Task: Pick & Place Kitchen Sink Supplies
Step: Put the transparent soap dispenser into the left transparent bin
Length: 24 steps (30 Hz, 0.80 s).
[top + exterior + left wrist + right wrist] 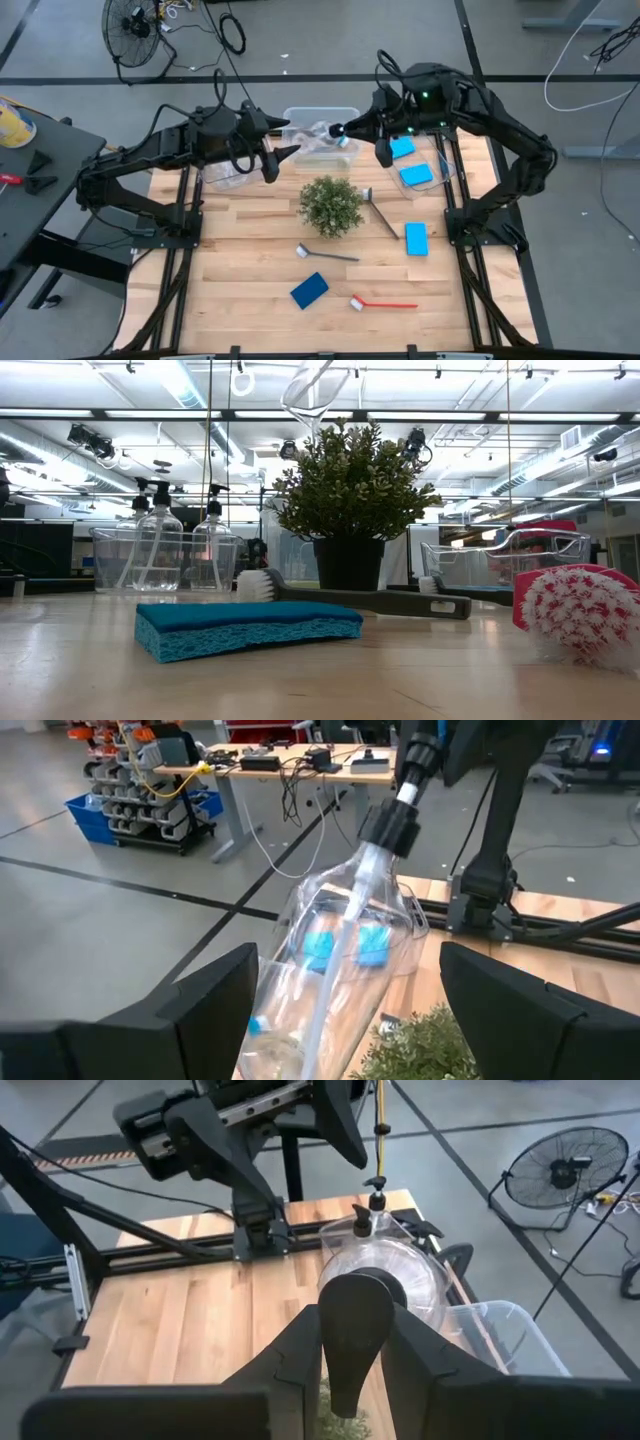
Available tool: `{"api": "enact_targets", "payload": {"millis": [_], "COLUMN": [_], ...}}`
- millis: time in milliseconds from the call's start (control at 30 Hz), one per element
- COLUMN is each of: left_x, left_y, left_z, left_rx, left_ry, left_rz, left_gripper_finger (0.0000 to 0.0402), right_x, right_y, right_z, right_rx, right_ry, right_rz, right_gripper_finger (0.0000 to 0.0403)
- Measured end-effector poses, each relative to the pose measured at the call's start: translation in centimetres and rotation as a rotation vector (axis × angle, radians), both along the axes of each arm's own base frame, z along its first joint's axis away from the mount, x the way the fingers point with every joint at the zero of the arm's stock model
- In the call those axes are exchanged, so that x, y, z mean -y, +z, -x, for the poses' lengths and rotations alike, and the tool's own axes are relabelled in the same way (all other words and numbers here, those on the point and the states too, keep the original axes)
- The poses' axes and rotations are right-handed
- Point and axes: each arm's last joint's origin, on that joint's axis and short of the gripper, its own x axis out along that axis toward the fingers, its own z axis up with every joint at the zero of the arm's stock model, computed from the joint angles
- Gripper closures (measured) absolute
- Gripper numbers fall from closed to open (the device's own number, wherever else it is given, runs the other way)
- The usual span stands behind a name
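A clear bottle (pixel 330 950) with a black pump cap hangs tilted in the air over the middle clear bin (pixel 300 115), between the two arms (pixel 318 140). My right gripper (pixel 352 1330) is shut on its pump end. My left gripper (pixel 345 980) stands open, its fingertips short of the bottle's wide lower body. Three more bottles (pixel 160 545) stand upright in the left bin. On the table lie two blue sponges (pixel 310 290) (pixel 416 238), a red brush (pixel 382 303) and two grey brushes (pixel 325 253) (pixel 380 212). My right gripper pinches the bottle's black pump head (pixel 355 1305) between its two fingers (pixel 300 1355), slanting down from the table's right side. The bottle hangs clear of the table and bin, tilted, its base toward my left gripper. My left gripper: its fingers do not touch the bottle's body.
The bushy green plant (pixel 330 205) stands mid-table, just in front of both grippers. The right bin (pixel 447 160) holds two blue sponges (pixel 415 175). The near half of the table has room between the loose sponges and brushes.
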Motion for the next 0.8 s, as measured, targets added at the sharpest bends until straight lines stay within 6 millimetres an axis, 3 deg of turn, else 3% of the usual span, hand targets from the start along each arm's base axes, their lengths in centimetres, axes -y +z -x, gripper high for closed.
{"api": "enact_targets", "payload": {"millis": [500, 800], "left_x": [0.3, -0.1], "left_y": [0.4, -1.0], "left_z": [-0.7, -3.2], "left_rx": [0.012, -0.041], "left_ry": [-0.130, -0.140], "left_rz": [-0.120, -0.175], "left_gripper_finger": [0.0088, 0.0093], "right_x": [0.9, 1.2], "right_y": [-1.2, -1.9], "right_z": [-3.7, -4.7], "right_rx": [-0.085, -0.104], "right_ry": [0.039, 0.053], "right_rz": [0.056, 0.082], "right_gripper_finger": [0.0325, 0.0325]}}
